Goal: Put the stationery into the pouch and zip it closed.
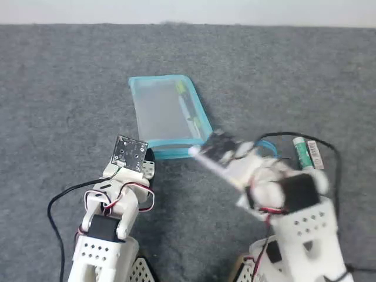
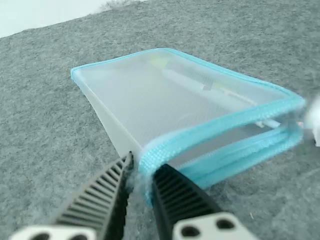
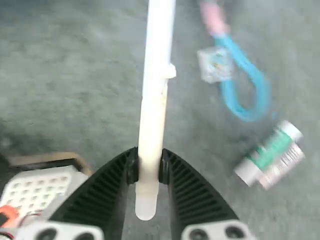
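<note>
My right gripper [image 3: 148,161] is clamped on the lower barrel of a white pen [image 3: 156,75], with a short stub sticking out behind the fingers. The long front end points away from the arm, so I have something to steer with. From above, the pen's tip sits just beside the near right corner of the pouch [image 1: 167,114], where the mouth is. I judge this to be the insertion step for this pen.

My left gripper [image 2: 139,172] is narrowed onto the near left corner of the pouch, pinching the teal zipper edge. That grip anchors the pouch and props the mouth open in a slot along the near side, so the pen should not push it away across the grey mat [image 1: 70,88].

A pen with a yellow-green part [image 2: 200,82] already lies inside, against the far right wall of the pouch.

To the right, well apart from the pouch, a blue loop with a clear charm [image 3: 247,85] and a green-and-white tube [image 3: 270,157] lie on the mat. The zipper is not yet closed.
</note>
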Available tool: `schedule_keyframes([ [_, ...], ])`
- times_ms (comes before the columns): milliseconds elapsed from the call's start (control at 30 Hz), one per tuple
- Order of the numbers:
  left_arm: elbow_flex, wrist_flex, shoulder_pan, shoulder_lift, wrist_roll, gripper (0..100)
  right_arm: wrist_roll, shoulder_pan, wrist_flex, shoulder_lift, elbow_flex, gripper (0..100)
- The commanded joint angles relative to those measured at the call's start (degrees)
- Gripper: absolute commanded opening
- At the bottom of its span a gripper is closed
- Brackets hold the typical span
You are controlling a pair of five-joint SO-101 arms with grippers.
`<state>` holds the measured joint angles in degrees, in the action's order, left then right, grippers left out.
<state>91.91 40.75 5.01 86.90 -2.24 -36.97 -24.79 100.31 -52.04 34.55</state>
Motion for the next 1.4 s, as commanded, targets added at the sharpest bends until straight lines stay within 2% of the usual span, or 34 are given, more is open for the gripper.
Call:
schedule_keyframes([
  [0, -0.84, -1.05, -0.35, -0.18, 0.53, 1, 5.54, -7.96, -0.57, 5.32, -0.62, 0.6],
  [200, -0.57, -1.23, -0.35, -0.18, 0.53, 1, 11.78, -8.22, -6.11, 17.89, -6.15, 0.6],
  [367, -0.57, -1.23, -0.35, -0.18, 0.53, 1, 18.46, -8.22, -6.29, 28.18, -16.35, 0.6],
  [667, -0.66, -1.23, 0.09, -0.18, 0.53, 1, 23.91, -8.22, -6.37, 45.05, -32.09, 0.6],
  [967, -0.57, -2.46, 0.18, -0.26, 0.53, 1, 38.15, -8.22, -5.76, 62.81, -55.65, 0.6],
  [1067, -0.57, -2.73, 0.18, -0.26, 0.53, 1, 40.35, -8.31, -3.03, 67.82, -63.03, 1.1],
  [1133, -0.57, -2.81, 0.18, -0.26, 0.53, 1, 39.82, -8.57, -0.13, 70.29, -67.16, 3.9],
  [1300, -0.57, -2.81, 0.18, -0.26, 0.53, 1, 39.3, -8.66, 1.89, 71.25, -71.56, 20.0],
  [1367, -0.57, -2.81, 0.18, -0.26, 0.53, 1, 37.71, -8.66, 1.98, 69.76, -71.56, 20.1],
])
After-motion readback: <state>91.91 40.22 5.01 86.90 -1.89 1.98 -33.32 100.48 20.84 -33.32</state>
